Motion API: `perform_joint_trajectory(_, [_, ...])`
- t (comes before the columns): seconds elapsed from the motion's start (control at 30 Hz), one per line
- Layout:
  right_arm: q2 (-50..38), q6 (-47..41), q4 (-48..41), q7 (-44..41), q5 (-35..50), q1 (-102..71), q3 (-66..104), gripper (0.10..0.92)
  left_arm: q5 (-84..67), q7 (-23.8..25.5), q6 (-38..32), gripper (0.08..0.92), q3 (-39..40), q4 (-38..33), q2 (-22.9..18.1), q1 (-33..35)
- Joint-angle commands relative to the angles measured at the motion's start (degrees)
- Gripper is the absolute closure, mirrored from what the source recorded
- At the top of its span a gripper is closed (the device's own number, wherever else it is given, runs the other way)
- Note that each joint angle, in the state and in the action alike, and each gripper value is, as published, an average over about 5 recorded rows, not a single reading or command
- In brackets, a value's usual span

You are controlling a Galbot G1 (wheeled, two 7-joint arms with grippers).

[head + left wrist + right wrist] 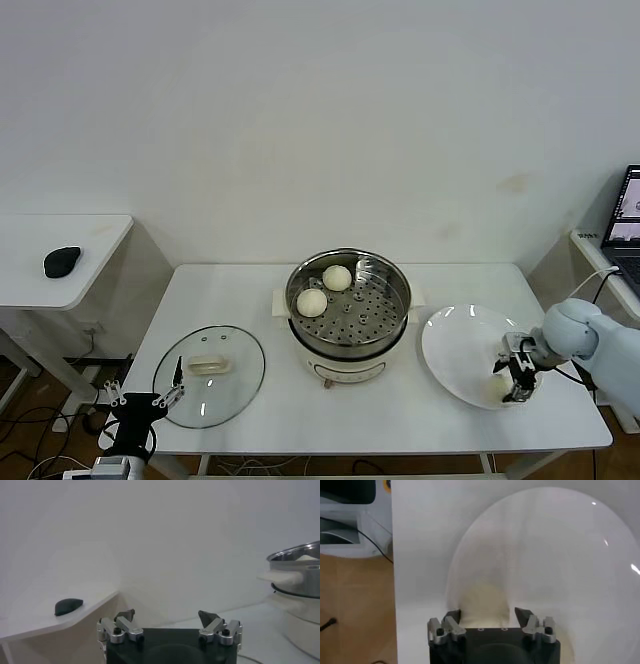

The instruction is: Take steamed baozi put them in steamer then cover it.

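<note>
The steamer [383,283] stands at mid-table on its cream pot base [345,368]. Two baozi [337,277] [312,301] lie in its basket. A third baozi [497,385] lies on the near right part of the white plate [455,345]. My right gripper [518,385] is down at this bun, open, one finger on each side of it; in the right wrist view the bun [485,597] fills most of the gap of the gripper [487,614]. The glass cover [235,385] lies flat at the table's left. My left gripper [150,400] is parked, open and empty, at the near left edge. A fourth bun shows partly on the plate, beside my right gripper.
A side table [40,290] with a black mouse [62,262] stands to the left. A laptop [628,225] and cables are at the far right. The table's right front edge is close to the plate. The left wrist view shows the steamer [300,560] off to one side.
</note>
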Motion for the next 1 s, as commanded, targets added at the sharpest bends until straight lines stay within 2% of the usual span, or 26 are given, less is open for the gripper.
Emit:
perform_joint_trajectory(0.03, [0.42,-0.05,-0.82,-0.22,0.07,0.98,-0.34,0.454,-0.07,0.02,0.04,0.177,-0.05,-0.01,0.09,-0.02])
perform_joint_trajectory(0.3, [-1.98,-0.30,1.01,-1.14,3.61,9.29,-4.29,0.457,-0.20,0.07,0.06,0.177,-0.07,-0.04,0.33,-0.23])
perform_joint_trajectory(0.57, [-1.81,-0.62,0.68,-2.11,9.98,24.76,-8.29,0.457,-0.59,0.06,0.04,0.177,-0.14,-0.25,0.86,-0.26])
perform_joint_trajectory(0.77, [3.17,-0.93,-1.57,-2.67,15.00,41.29,-16.98,0.457,-1.12,0.07,0.00,0.177,-0.54,-0.68,1.15,0.04])
perform_joint_trajectory(1.0, [13.88,-1.19,-2.10,-1.46,19.21,54.49,-26.95,0.449,-1.70,0.06,-0.09,0.177,-1.27,-0.80,1.31,0.27])
